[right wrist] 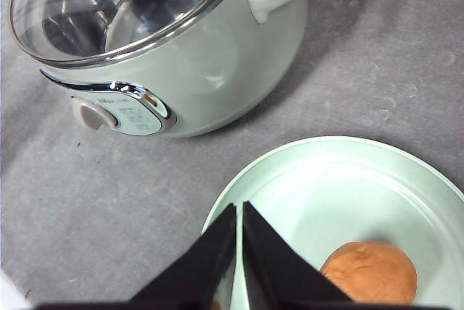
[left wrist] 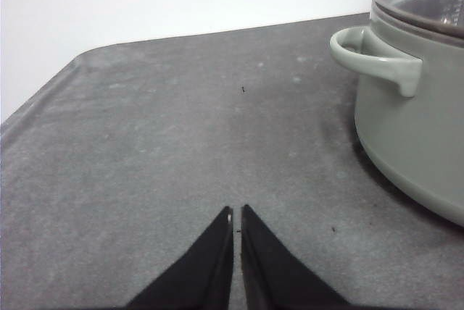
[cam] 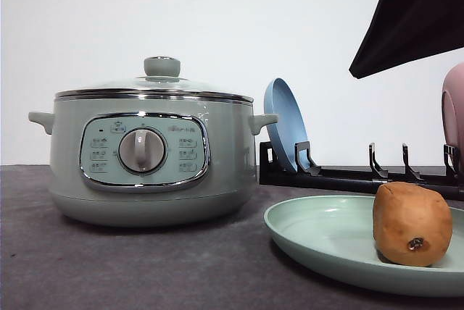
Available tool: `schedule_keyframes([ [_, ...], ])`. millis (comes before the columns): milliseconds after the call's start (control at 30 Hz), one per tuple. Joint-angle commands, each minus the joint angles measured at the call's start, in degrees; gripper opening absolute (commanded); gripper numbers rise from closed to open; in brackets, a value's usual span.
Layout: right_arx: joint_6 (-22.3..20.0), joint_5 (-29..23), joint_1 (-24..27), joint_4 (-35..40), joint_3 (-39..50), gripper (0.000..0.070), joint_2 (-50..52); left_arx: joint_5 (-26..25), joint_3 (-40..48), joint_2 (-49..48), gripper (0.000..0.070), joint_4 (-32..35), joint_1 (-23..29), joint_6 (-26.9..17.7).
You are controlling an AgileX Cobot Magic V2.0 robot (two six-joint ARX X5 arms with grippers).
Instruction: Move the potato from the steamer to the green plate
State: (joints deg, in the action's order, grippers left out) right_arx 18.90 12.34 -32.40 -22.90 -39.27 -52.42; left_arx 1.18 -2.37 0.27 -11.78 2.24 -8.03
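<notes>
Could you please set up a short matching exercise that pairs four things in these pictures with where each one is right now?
Things:
1. potato
2. glass lid
3. blue plate
4. left hand

Places:
A. standing on edge in the black rack
B. closed on top of the steamer
C. shut, above bare grey table
D. lying on the green plate

Pairs: 1-D, 2-B, 3-A, 4-C
</notes>
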Motion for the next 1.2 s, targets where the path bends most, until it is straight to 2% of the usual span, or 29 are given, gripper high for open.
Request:
schedule_keyframes([
  [0,-0.5,0.0,-0.3,0.6,-0.9,0.0,-0.2,0.0,1.2,-0.1,0.0012,-0.3,0.1,-0.2],
  [1067,-0.6,-0.4,-0.3,0.6,-0.9,0.0,-0.2,0.0,1.4,-0.1,0.0012,0.2,0.0,-0.1],
  [1167,-2.9,-3.6,1.3,0.8,-0.9,0.0,1.0,0.0,1.4,-0.1,0.0012,0.2,0.0,-0.1],
])
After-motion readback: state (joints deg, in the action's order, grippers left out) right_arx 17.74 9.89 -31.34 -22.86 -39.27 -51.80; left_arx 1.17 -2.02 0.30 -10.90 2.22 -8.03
